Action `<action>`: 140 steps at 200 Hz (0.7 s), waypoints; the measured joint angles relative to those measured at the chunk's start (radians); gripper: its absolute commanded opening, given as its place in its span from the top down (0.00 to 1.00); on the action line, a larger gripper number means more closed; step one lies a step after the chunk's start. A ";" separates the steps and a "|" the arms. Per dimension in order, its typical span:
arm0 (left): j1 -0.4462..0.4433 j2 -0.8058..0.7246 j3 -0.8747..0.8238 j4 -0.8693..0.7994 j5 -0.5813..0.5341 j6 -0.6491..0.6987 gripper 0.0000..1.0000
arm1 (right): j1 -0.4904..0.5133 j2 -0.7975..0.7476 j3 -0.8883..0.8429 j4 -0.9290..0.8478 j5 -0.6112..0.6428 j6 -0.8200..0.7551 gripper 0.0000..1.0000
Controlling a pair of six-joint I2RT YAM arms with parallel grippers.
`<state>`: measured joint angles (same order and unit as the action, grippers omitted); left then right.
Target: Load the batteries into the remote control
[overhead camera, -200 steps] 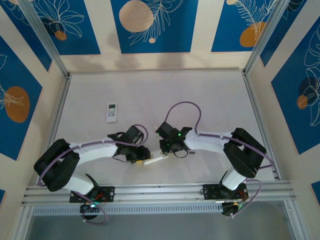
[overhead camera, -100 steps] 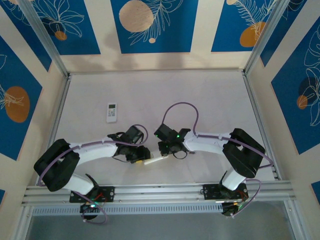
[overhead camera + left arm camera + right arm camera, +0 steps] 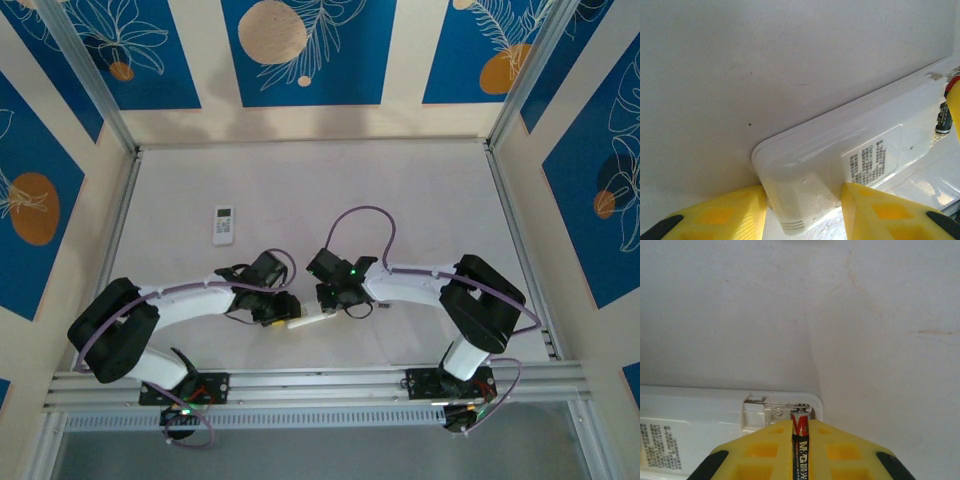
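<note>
Battery (image 3: pixel 800 452) is clamped lengthwise between the yellow fingers (image 3: pixel 752 450) of the right gripper (image 3: pixel 800 432); we read it as a dark cell with a red band and white lettering near its metal tip. The tip points at the open compartment (image 3: pixel 771 410) at the end of the white remote (image 3: pixel 685 425) and lies at the metal contact there; we cannot tell whether it touches the contact. The remote lies back side up on the table (image 3: pixel 420 200), near the front edge and between the two arms, with a printed label (image 3: pixel 867 162) facing up. At its opposite, rounded end the left gripper (image 3: pixel 802 212) is closed on the remote, one yellow finger (image 3: pixel 720 215) against the short end and the other at a long side. From the left wrist we see the battery (image 3: pixel 943 117) at the far end of the remote, beside a yellow finger of the right gripper. From the top camera we see the left gripper (image 3: pixel 283 312) and the right gripper (image 3: pixel 328 298) facing each other, with the remote (image 3: pixel 312 319) lying between them. A second remote (image 3: pixel 223 224), face up, lies well apart from them toward the rear left of the table
</note>
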<state>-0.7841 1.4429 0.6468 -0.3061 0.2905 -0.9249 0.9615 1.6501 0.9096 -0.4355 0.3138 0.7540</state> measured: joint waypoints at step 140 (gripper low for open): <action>-0.013 -0.015 0.013 -0.012 -0.041 0.051 0.33 | -0.140 -0.337 0.009 -0.223 0.035 0.145 0.50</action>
<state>-0.7975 1.4277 0.6601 -0.3183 0.2493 -0.8738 0.8211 1.3132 0.9184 -0.6586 0.3485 0.8993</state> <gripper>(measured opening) 0.638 0.494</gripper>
